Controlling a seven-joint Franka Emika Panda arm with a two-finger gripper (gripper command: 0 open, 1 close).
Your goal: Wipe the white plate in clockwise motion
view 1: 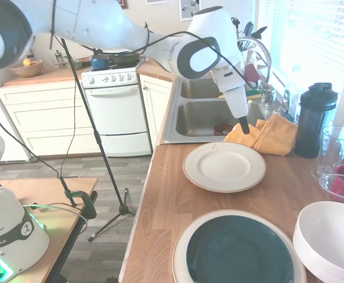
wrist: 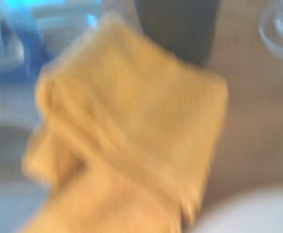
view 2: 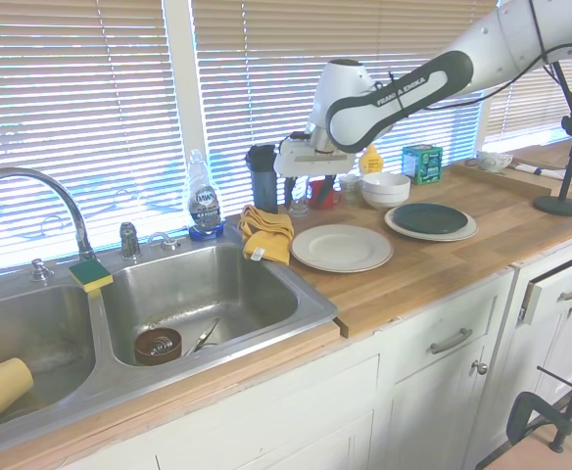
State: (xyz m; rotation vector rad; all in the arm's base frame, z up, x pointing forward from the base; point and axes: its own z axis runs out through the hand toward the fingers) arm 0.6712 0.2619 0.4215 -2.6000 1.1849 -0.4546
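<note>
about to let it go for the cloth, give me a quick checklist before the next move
1. Yellow cloth reachable: ok, it lies folded on the counter between the sink and the white plate.
2. Gripper lined up with the cloth: ok, it hangs above the cloth's plate-side edge.
3. Cloth already gripped: not ok, it lies slack on the counter.
4. Fingers open enough: ok, they are fully open.
5. White plate free for wiping: ok, nothing lies on it.
6. Room around the cloth: not ok, the black shaker bottle stands close beside it.
</note>
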